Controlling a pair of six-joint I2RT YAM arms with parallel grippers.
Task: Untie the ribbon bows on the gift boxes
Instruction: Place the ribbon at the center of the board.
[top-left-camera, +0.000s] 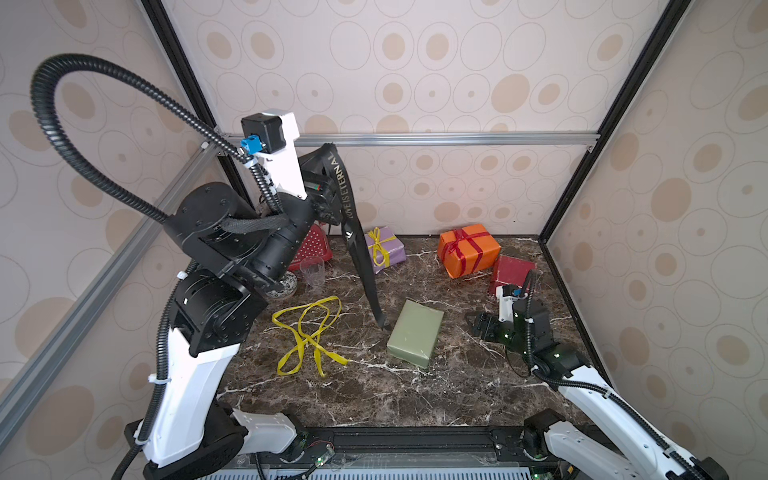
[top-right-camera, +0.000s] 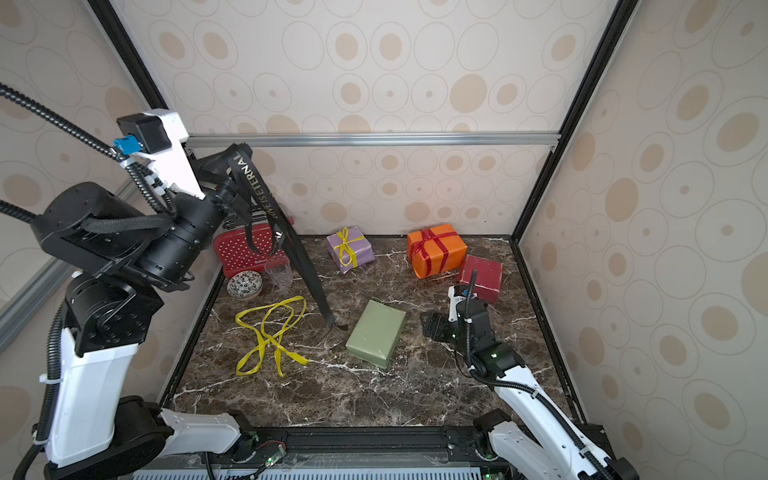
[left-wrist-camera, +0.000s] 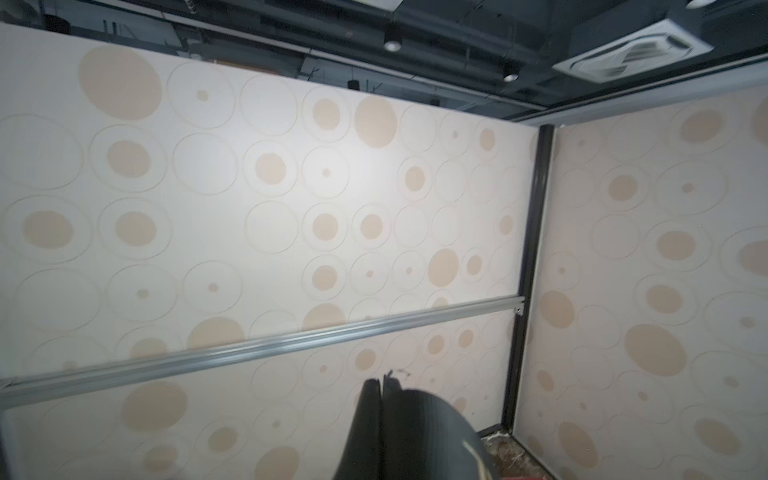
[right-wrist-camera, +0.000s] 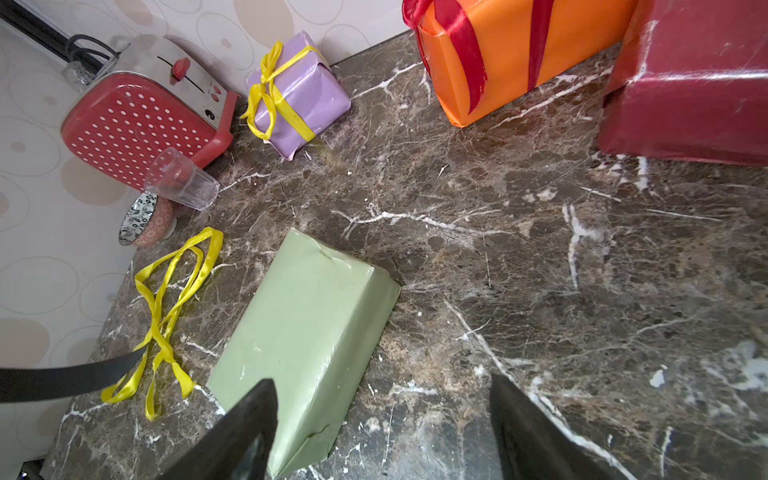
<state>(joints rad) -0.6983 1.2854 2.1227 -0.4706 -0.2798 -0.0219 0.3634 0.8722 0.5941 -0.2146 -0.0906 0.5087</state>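
**Top views: black ribbon (top-left-camera: 358, 249) off, two bows tied**

Top views: left gripper (top-left-camera: 328, 151) clamped on black ribbon, high above olive box (top-left-camera: 415, 334). Ribbon's long axis is near upright, tail pointing down just beside that box.
Left wrist: fingers (left-wrist-camera: 365, 428) pressed together.
Right wrist: right gripper (right-wrist-camera: 382, 380) jaws apart, empty, right of olive box.
Likely next: release, then lilac box (right-wrist-camera: 316, 95) bow (right-wrist-camera: 266, 89), beyond.

A black satin ribbon with pale lettering (top-right-camera: 307, 276) was held aloft by the left gripper (top-right-camera: 241, 150), its lower end hanging above the dark marble tabletop (top-right-camera: 415, 395) just beside an olive green paper-wrapped box (top-right-camera: 376, 334). The right gripper (top-right-camera: 429, 326) was poised near that box, jaws seemingly parted.
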